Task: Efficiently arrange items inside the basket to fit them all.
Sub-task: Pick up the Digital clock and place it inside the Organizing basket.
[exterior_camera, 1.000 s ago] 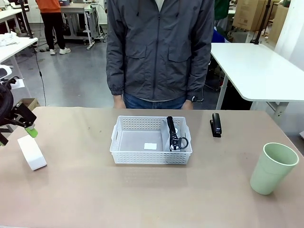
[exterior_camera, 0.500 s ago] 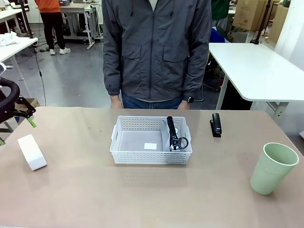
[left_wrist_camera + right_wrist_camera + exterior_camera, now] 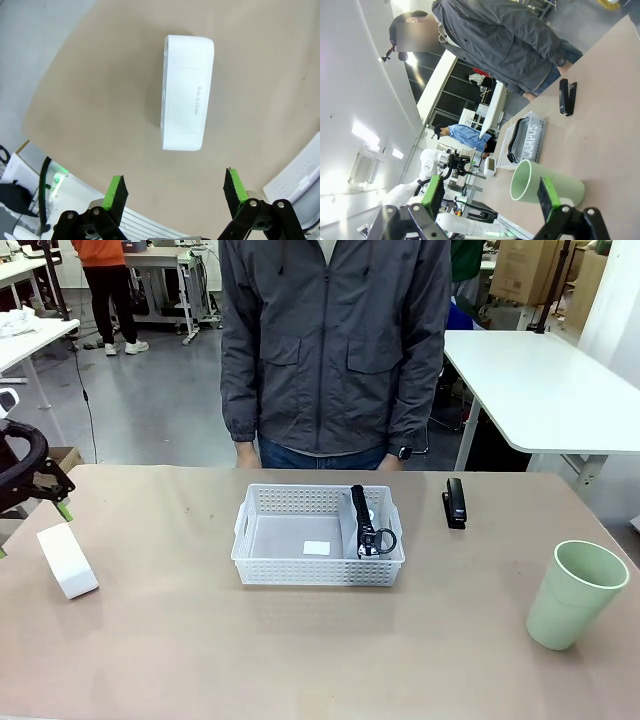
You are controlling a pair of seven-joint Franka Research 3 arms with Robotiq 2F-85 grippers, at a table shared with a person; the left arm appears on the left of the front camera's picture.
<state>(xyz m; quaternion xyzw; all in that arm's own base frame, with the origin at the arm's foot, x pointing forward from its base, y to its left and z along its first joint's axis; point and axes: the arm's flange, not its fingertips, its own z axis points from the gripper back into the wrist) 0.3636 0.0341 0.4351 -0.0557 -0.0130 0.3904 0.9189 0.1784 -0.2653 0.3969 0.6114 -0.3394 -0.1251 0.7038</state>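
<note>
The white lattice basket (image 3: 262, 540) stands mid-table, with the grey pouch (image 3: 365, 527) with black trim on edge along its right wall. A small white box (image 3: 67, 560) lies at the far left. My left gripper (image 3: 35, 525) hangs open above and just left of it; the left wrist view shows the box (image 3: 185, 92) beyond its spread fingers (image 3: 116, 189), untouched. A black stapler (image 3: 455, 502) lies right of the basket. The pale green cup (image 3: 577, 593) stands upright at the right. My right gripper (image 3: 490, 194) is open, with the cup (image 3: 545, 186) just beyond its fingertips.
A person in a grey jacket (image 3: 335, 350) stands at the far edge behind the basket, hands down. A small white label (image 3: 316, 548) lies on the basket floor. Bare tabletop lies in front of the basket and between it and the box.
My left gripper has shifted only a little, still above and just left of the white box. The box, basket, stapler and cup have stayed put.
</note>
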